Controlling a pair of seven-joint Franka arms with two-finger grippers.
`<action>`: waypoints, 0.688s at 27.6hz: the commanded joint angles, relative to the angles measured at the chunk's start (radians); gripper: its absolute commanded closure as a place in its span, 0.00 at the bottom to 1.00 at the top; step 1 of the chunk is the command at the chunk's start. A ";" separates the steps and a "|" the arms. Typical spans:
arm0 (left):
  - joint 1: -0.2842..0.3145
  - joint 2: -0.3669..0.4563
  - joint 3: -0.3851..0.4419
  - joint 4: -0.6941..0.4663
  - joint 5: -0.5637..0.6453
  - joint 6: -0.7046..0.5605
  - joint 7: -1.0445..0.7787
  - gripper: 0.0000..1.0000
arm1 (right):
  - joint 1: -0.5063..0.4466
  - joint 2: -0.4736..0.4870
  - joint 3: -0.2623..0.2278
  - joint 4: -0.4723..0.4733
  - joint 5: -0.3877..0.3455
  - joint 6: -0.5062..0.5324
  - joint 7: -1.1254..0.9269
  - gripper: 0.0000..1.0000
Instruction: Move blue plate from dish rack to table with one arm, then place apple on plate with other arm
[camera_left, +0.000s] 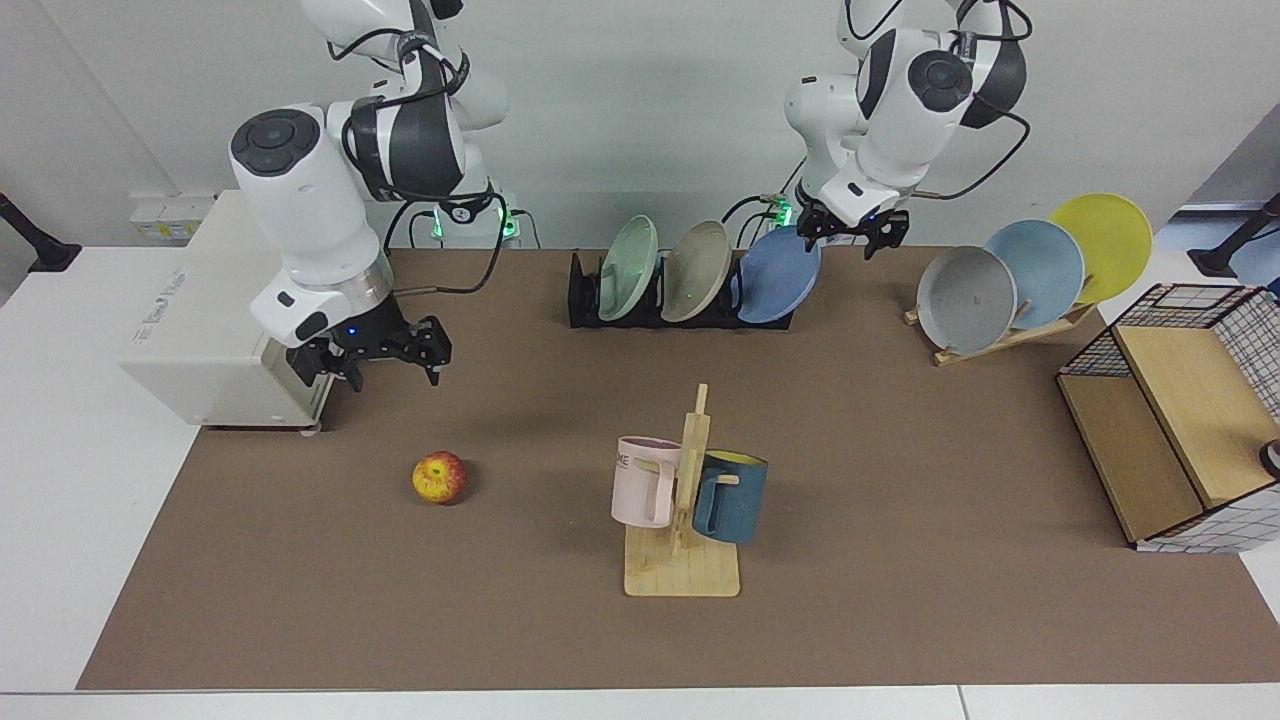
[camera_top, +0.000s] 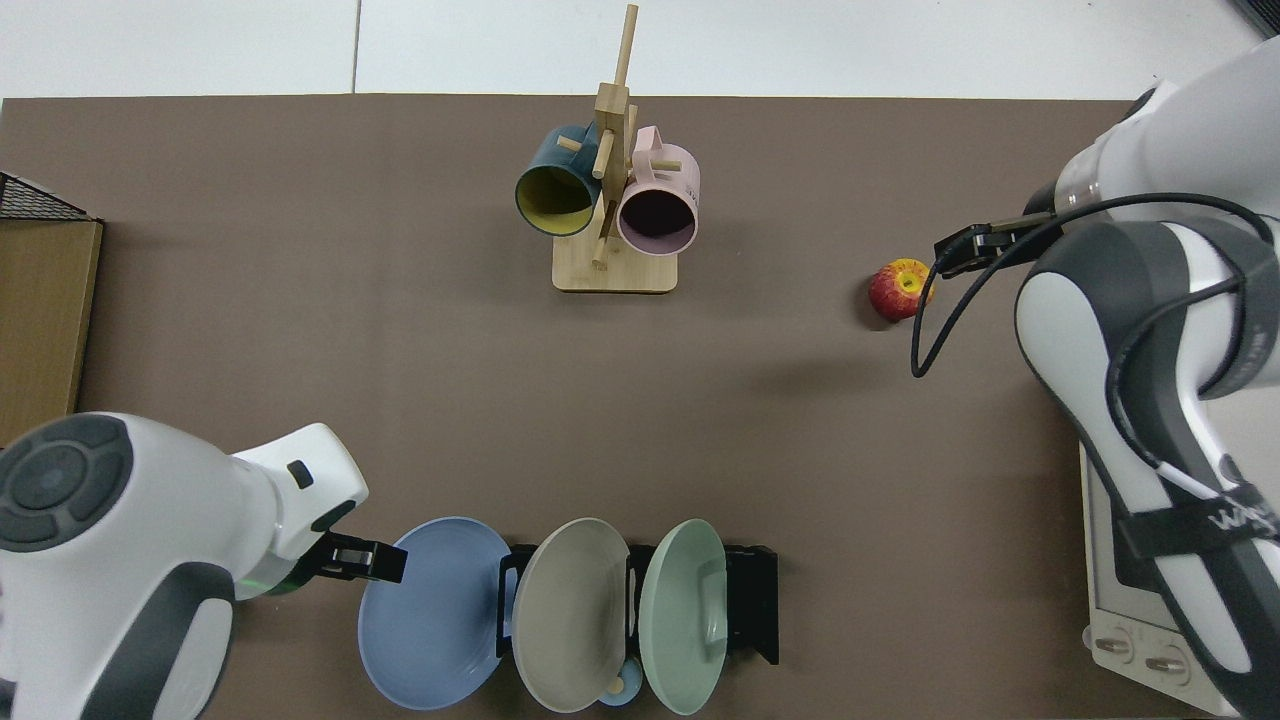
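Note:
The blue plate (camera_left: 778, 275) (camera_top: 430, 612) stands tilted on edge at one end of the black dish rack (camera_left: 585, 300) (camera_top: 750, 600), beside a beige and a green plate. My left gripper (camera_left: 848, 243) (camera_top: 368, 560) hangs open just above and beside the plate's upper rim, apart from it. The apple (camera_left: 439, 476) (camera_top: 900, 290) lies on the brown table (camera_left: 900, 450). My right gripper (camera_left: 370, 370) (camera_top: 965, 250) hovers open above the mat in front of the toaster oven, behind and above the apple, holding nothing.
A white toaster oven (camera_left: 200, 330) sits behind the right gripper. A wooden mug stand (camera_left: 685, 500) with two mugs is mid-table. A slanted wood rack (camera_left: 1010, 335) holds grey, pale blue and yellow plates. A wire-and-wood shelf (camera_left: 1180, 420) stands at the edge.

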 joint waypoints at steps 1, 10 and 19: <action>-0.035 -0.069 0.010 -0.129 -0.028 0.058 -0.018 0.00 | 0.003 0.068 0.005 0.027 0.003 0.064 0.022 0.00; -0.049 -0.057 0.010 -0.176 -0.082 0.084 -0.012 0.06 | 0.014 0.164 0.005 0.018 0.024 0.219 0.024 0.00; -0.052 -0.053 0.008 -0.179 -0.083 0.088 -0.010 0.39 | 0.003 0.240 0.005 -0.048 0.021 0.382 0.021 0.00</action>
